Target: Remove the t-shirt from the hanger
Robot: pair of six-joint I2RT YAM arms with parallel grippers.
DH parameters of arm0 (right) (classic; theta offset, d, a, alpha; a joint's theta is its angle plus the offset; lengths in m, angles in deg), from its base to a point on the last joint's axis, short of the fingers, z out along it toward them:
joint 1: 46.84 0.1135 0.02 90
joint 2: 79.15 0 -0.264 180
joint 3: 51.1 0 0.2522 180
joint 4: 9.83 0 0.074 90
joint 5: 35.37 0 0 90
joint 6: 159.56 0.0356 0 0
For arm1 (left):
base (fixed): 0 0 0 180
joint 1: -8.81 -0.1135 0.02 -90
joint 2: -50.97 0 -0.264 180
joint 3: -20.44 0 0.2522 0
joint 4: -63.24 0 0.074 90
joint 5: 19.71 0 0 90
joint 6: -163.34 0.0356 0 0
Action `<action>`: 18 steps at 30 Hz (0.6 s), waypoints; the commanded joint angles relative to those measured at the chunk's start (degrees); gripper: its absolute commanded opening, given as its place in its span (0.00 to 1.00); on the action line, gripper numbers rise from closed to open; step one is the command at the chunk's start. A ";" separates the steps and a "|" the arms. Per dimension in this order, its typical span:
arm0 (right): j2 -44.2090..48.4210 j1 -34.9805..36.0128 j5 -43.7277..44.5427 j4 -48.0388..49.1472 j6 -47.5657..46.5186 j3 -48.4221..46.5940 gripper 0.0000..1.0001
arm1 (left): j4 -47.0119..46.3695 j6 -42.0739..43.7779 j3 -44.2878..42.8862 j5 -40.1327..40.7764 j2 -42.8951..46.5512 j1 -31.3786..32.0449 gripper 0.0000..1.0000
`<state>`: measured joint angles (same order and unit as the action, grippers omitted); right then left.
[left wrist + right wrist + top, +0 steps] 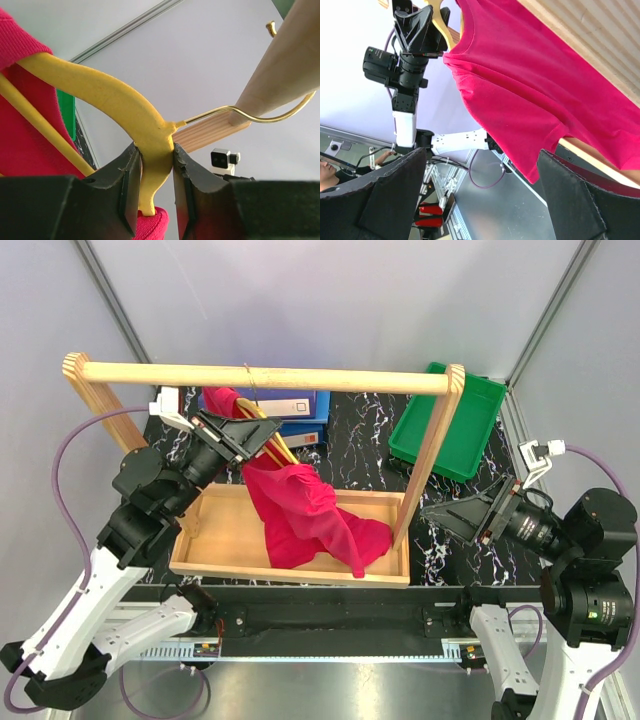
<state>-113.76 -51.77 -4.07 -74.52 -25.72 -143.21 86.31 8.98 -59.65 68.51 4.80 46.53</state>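
Note:
The crimson-pink t-shirt point(300, 505) droops from the yellow hanger point(270, 440) down into the wooden tray; it is still on both of the hanger's shoulders. The hanger's hook point(260, 117) curls over the wooden rail point(285, 75). My left gripper point(156, 155) is shut on the hanger point(125, 107) just below the hook, with both jaws pressing on its yellow neck. A fold of t-shirt point(25, 135) shows at the left. My right gripper point(450, 515) stands open to the right of the rack post, facing the t-shirt point(530, 90), with nothing between its fingers point(385, 200).
The wooden rack point(260, 375) spans the table on two posts above a shallow wooden tray point(225, 535). A green bin point(450, 420) sits at the back right. A blue box point(300, 410) lies behind the rail.

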 commanded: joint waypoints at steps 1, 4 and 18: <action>0.16 -0.08 -2.30 -0.48 -2.26 -0.14 1.00 | -4.20 1.87 -4.07 1.61 0.03 0.69 0.11; -0.28 -0.08 -2.65 -0.65 -2.61 -0.32 1.00 | -4.20 2.22 -5.13 1.52 0.47 0.78 0.05; -1.69 -0.08 -4.06 -1.27 -3.67 -0.58 1.00 | -5.35 0.38 -6.98 -2.17 2.14 1.05 0.00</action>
<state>-114.32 -51.77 -6.17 -76.62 -28.32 -143.21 87.59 8.96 -63.50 68.29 5.47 47.45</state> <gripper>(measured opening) 0.994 0.307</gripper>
